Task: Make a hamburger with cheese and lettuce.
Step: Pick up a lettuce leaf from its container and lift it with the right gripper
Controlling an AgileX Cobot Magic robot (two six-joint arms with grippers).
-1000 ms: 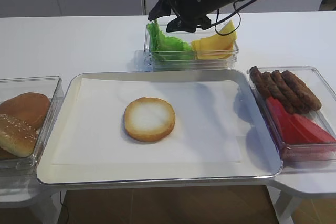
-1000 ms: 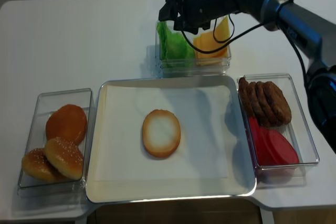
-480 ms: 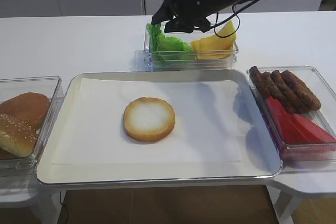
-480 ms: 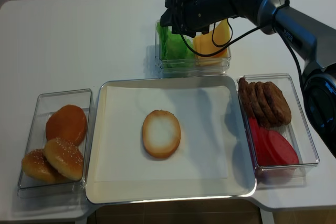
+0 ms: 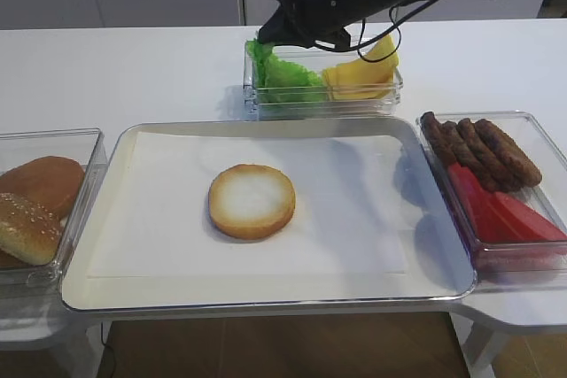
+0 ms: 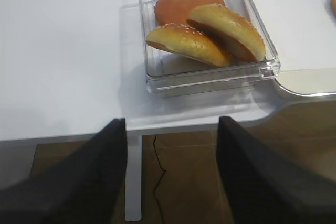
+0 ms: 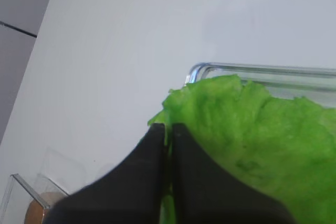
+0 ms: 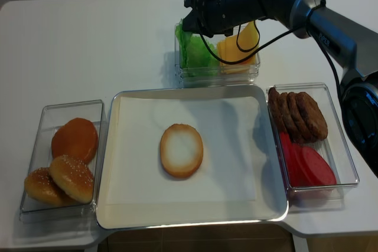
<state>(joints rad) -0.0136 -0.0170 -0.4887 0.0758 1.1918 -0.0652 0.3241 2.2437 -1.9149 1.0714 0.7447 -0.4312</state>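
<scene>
One white surface (image 5: pixel 133 68) carries everything. At its middle a metal tray (image 5: pixel 425 174) lined with white paper is seen, and the hamburger (image 5: pixel 252 201), a flat bun half with its pale cut face up, lies alone near the tray's centre. Left of the tray a clear box (image 8: pixel 41 116) holds sesame bun tops (image 8: pixel 72 176); right of it another clear box (image 8: pixel 342 140) holds brown patties (image 8: pixel 301 116) and red slices (image 8: pixel 310 166). Behind the tray a smaller clear container (image 5: pixel 323 99) is shared by the lettuce (image 5: pixel 283 77) on its left side and the cheese (image 5: pixel 363 77) on its right.

The right arm is reached across to this container, and the right hand (image 7: pixel 168 140) is pinched nearly closed on the frilly top edge of the lettuce, whose leaf is seen rising over the container's rim in the wrist view. The left hand (image 6: pixel 170 171) is held off the surface's front edge, near the bun box, with its fingers (image 6: pixel 100 177) spread wide and nothing between them.
</scene>
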